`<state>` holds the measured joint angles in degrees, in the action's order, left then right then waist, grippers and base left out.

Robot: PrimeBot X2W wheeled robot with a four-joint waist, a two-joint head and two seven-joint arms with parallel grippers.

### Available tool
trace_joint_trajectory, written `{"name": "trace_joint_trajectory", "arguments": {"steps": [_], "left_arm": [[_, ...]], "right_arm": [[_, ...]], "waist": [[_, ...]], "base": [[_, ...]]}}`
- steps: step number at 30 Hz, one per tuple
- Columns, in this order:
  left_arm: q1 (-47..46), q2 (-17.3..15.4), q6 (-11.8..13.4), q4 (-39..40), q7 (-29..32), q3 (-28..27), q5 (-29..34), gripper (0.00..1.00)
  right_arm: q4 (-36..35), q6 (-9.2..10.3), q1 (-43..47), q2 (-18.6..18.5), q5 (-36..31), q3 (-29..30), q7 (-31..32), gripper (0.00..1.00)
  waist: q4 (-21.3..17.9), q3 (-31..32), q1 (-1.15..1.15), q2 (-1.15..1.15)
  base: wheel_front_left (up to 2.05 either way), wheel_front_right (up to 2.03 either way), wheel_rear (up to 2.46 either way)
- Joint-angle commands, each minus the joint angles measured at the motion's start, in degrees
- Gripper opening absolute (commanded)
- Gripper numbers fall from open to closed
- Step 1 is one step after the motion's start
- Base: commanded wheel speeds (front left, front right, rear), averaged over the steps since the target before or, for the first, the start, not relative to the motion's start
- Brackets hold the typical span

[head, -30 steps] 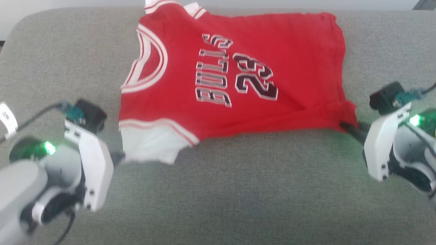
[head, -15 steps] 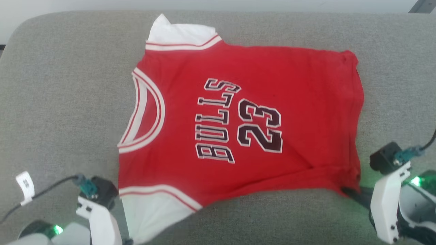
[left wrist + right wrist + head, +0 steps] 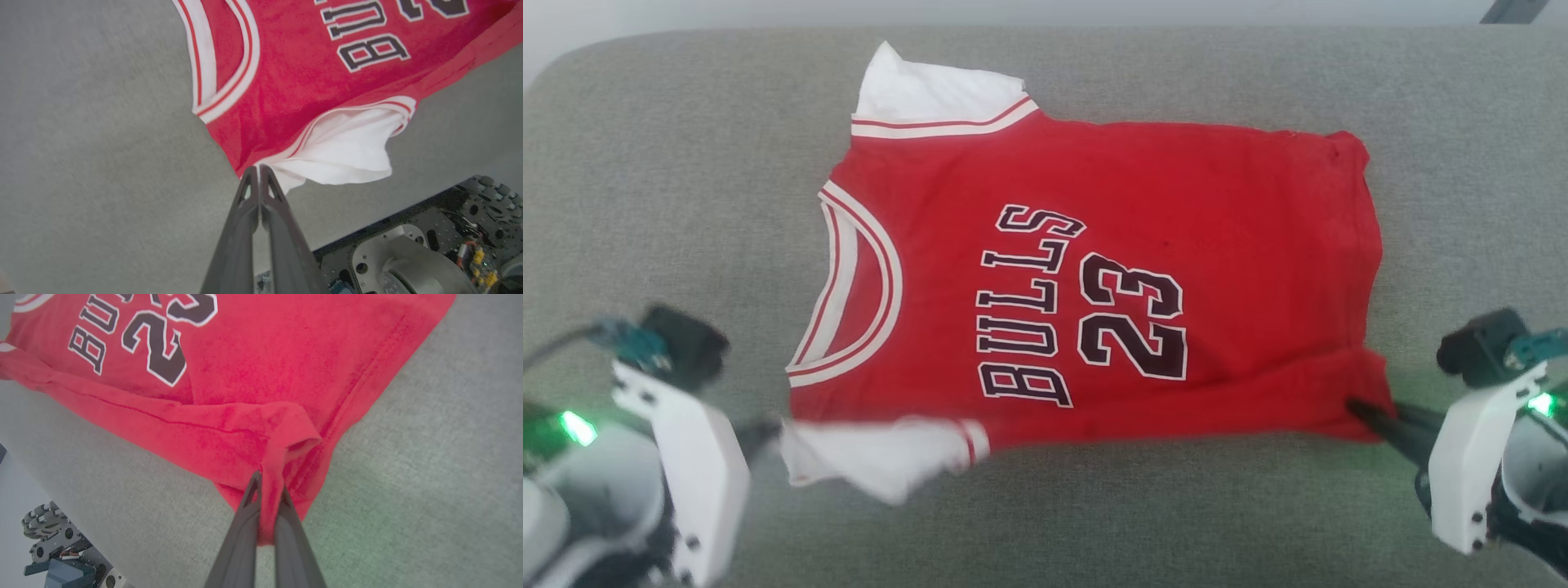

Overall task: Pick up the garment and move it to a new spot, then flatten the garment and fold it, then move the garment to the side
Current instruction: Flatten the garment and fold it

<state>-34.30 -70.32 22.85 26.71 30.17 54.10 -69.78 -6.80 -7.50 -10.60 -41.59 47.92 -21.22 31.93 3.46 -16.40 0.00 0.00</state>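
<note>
The garment [image 3: 1094, 269], a red jersey with white sleeves, striped trim and a dark "23" print, lies spread on a grey cushion [image 3: 645, 204] with its collar to the left. My left gripper [image 3: 768, 429] is shut on the near white sleeve's edge, which is bunched and raised off the cushion. In the left wrist view the closed left gripper [image 3: 257, 169] meets the garment [image 3: 286, 81] where red and white join. My right gripper [image 3: 1357, 407] is shut on the near right hem corner. In the right wrist view, a fold of the garment [image 3: 265, 355] is pinched in the right gripper [image 3: 267, 477].
The grey cushion stretches wide on all sides of the jersey, with a rounded far left corner [image 3: 572, 65]. My own base [image 3: 408, 261] and a wheel [image 3: 49, 531] lie just beyond the cushion's near edge.
The jersey has moved towards the cushion's near edge. The left gripper has risen from the bottom edge, and the near white sleeve has gone from hanging flat to bunched and lifted.
</note>
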Motion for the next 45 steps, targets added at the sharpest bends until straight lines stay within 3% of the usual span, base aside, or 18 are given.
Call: {"name": "trace_joint_trajectory", "arguments": {"steps": [1, 4, 8, 14, 20, 26, 32, 33, 34, 35, 36, 37, 38, 45], "left_arm": [[-2.7, -0.2, -1.1, -1.4, 0.2, -1.2, 1.6, 0.00], [-5.5, 0.1, -2.7, -3.3, 0.8, -2.2, 3.1, 0.00], [-11.7, 2.8, -7.4, -8.7, 2.3, -3.2, 6.6, 0.00], [-20.3, 10.3, -15.0, -19.8, 2.8, -2.4, 12.0, 0.00], [-25.5, 18.3, -20.7, -31.7, 2.7, -0.3, 13.9, 0.00], [-27.3, 23.9, -24.7, -42.5, 3.5, 1.6, 13.4, 0.00], [-27.5, 28.4, -26.0, -51.8, 5.9, 2.2, 10.5, 0.00], [-27.7, 28.9, -26.0, -52.8, 5.8, 2.2, 10.3, 0.06], [-27.7, 29.6, -25.6, -54.0, 5.6, 1.7, 9.5, 0.25], [-27.8, 30.3, -25.3, -54.8, 5.4, 1.5, 9.1, 0.41], [-28.2, 30.7, -25.1, -55.4, 5.1, 1.2, 9.0, 0.67], [-28.3, 31.1, -24.8, -56.0, 4.5, 0.5, 8.2, 1.00], [-28.3, 31.7, -24.5, -56.3, 4.4, 0.0, 7.4, 1.00], [-28.1, 30.8, -22.6, -53.8, 4.8, -1.1, 6.9, 1.00]], "right_arm": [[-0.4, 0.02, -1.6, 1.0, -1.2, 1.0, -0.3, 0.00], [-0.4, 0.02, -3.1, 2.1, -2.3, 1.9, -0.3, 0.00], [0.9, 0.02, -7.1, 3.8, -4.4, 2.3, -0.6, 0.00], [6.4, 0.02, -14.4, 6.7, -7.7, 1.1, -1.3, 0.00], [12.2, 0.02, -19.7, 9.1, -9.5, -1.3, -2.3, 0.00], [17.8, 0.02, -23.4, 11.3, -10.1, -3.7, -2.7, 0.00], [22.2, 0.02, -25.8, 12.9, -9.3, -6.2, -2.4, 0.00], [22.8, 0.02, -26.1, 13.1, -9.3, -6.4, -2.5, 0.00], [23.3, 0.02, -26.4, 13.3, -9.2, -6.8, -2.6, 0.10], [23.7, 0.02, -26.7, 13.4, -9.0, -7.1, -2.6, 0.36], [24.0, 0.02, -26.8, 13.3, -8.8, -7.2, -2.5, 0.48], [24.3, 0.03, -26.8, 13.4, -8.4, -7.2, -2.4, 0.89], [24.4, 0.02, -26.9, 13.3, -8.3, -7.2, -2.1, 1.00], [23.1, 0.05, -25.8, 12.3, -8.6, -4.2, -3.1, 1.00]], "waist": [[-0.5, -0.2, 0.00, 0.00], [-0.9, -0.5, 0.00, 0.00], [-1.6, -1.4, 0.00, 0.00], [-2.6, -3.5, 0.00, 0.00], [-3.2, -5.7, 0.00, 0.00], [-3.8, -7.5, 0.00, 0.00], [-4.1, -8.2, 0.00, 0.00], [-4.0, -8.2, 0.00, 0.00], [-4.0, -8.2, 0.00, 0.00], [-4.0, -8.1, 0.00, 0.00], [-3.9, -8.0, 0.00, 0.00], [-3.8, -7.9, 0.00, 0.00], [-3.7, -7.7, 0.00, 0.00], [-2.5, -5.5, 0.00, 0.00]], "base": [[0.00, 0.00, 0.00], [0.00, 0.00, 0.00], [0.00, 0.00, 0.00], [0.00, 0.00, 0.00], [0.00, 0.00, 0.00], [0.00, 0.00, 0.00], [0.00, 0.00, 0.00], [0.00, 0.00, 0.00], [0.00, 0.00, 0.00], [0.00, 0.00, 0.00], [0.00, 0.00, 0.00], [0.00, 0.00, 0.00], [0.00, 0.00, 0.00], [0.00, 0.00, 0.00]]}}
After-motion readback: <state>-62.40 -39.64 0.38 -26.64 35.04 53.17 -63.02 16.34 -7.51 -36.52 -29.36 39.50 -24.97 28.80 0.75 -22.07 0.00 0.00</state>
